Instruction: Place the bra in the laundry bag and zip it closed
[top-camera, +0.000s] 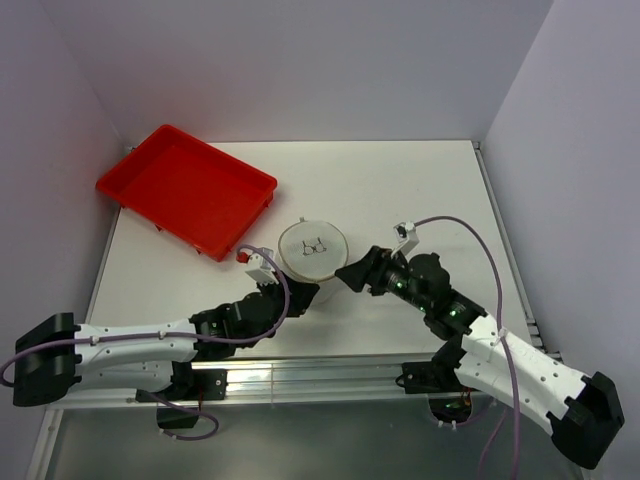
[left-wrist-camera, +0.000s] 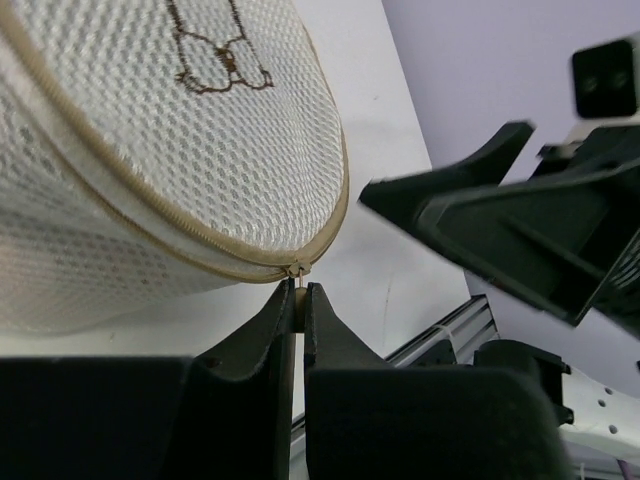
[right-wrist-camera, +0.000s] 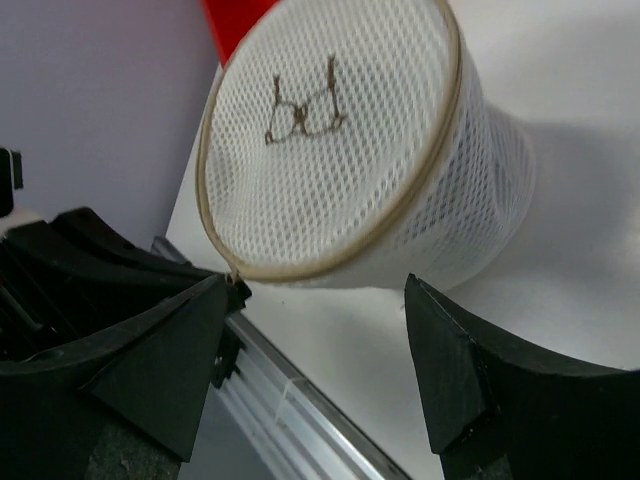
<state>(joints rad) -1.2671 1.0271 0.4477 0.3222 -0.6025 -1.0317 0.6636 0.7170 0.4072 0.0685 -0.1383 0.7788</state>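
- Near edge: both arm bases sit along an aluminium rail (top-camera: 300, 375) at the front of the white table (top-camera: 420, 190). The left arm reaches in from the left and the right arm from the right.
- Left gripper (left-wrist-camera: 300, 292): jaws pinched almost together, with only a sliver of gap. The tips grip the small zipper pull (left-wrist-camera: 297, 272) at the near rim of the laundry bag (top-camera: 312, 250).
- Right gripper (right-wrist-camera: 313, 283): jaws spread wide and holding nothing. It points at the bag from the right, just beside it. I cannot tell from these views whether the fingers touch the mesh.
- The two grippers flank the bag's near side, left and right, close to each other.
- Laundry bag: mid-table, just beyond the grippers. It is a white mesh drum resting on the table, its circular face tipped up and toward the arms.
- The black bra outline (right-wrist-camera: 300, 105) is visible on that face.
- The zip line reads as closed along the rim in view, ending at the pull.
- The contents cannot be made out through the mesh.
- Beyond, at far left: a red plastic tray (top-camera: 185, 188), well apart from the bag. Its left corner hangs past the table edge.
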